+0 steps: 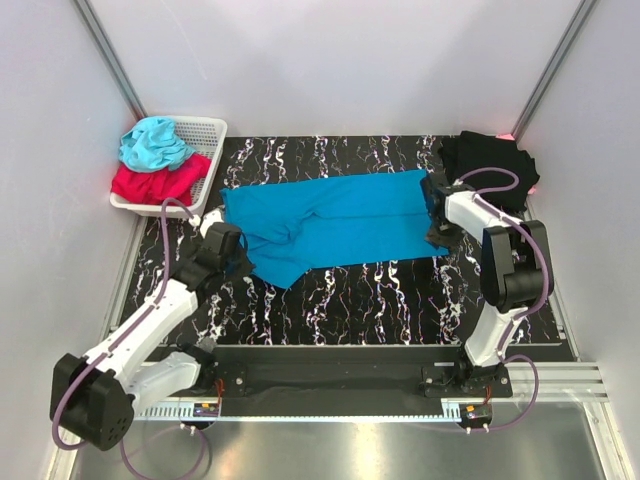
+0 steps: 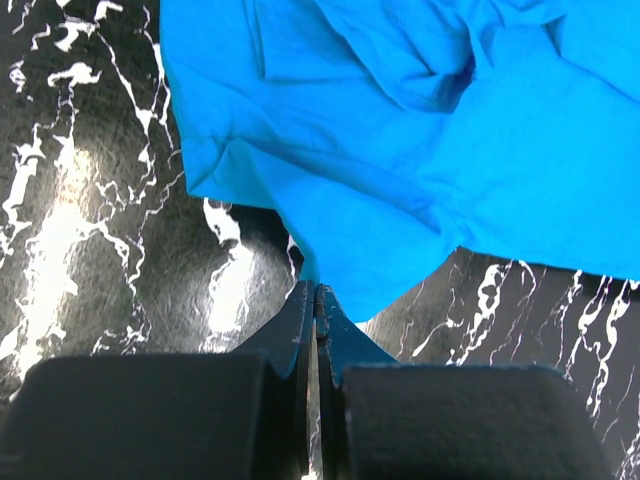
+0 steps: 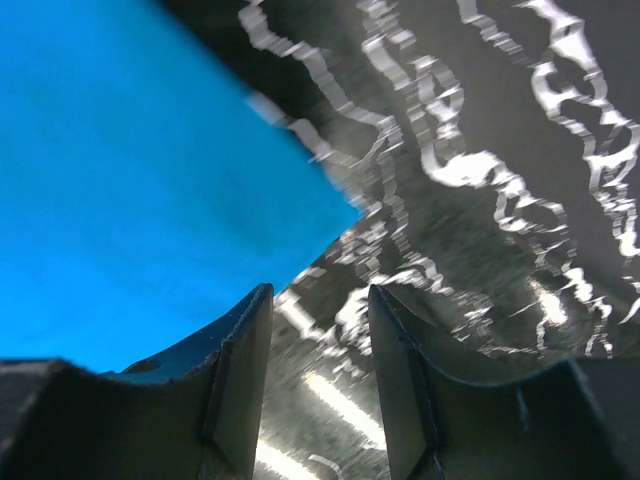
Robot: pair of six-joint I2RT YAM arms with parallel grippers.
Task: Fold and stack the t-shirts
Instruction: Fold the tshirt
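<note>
The blue t-shirt (image 1: 340,225) lies spread lengthways across the dark marble table (image 1: 360,300), its left end rumpled. My left gripper (image 1: 232,248) is at that left end. In the left wrist view its jaws are shut (image 2: 317,292) on a pointed corner of the blue cloth (image 2: 400,130), which tents up toward the tips. My right gripper (image 1: 434,215) sits at the shirt's right edge, open (image 3: 318,292) with only table between its fingers. The shirt's corner (image 3: 130,180) lies just ahead of its fingertips. A black t-shirt (image 1: 490,165) is bunched at the back right.
A white basket (image 1: 205,130) at the back left holds a light-blue garment (image 1: 152,142) and a red one (image 1: 155,183). Walls close in the left, right and back sides of the table.
</note>
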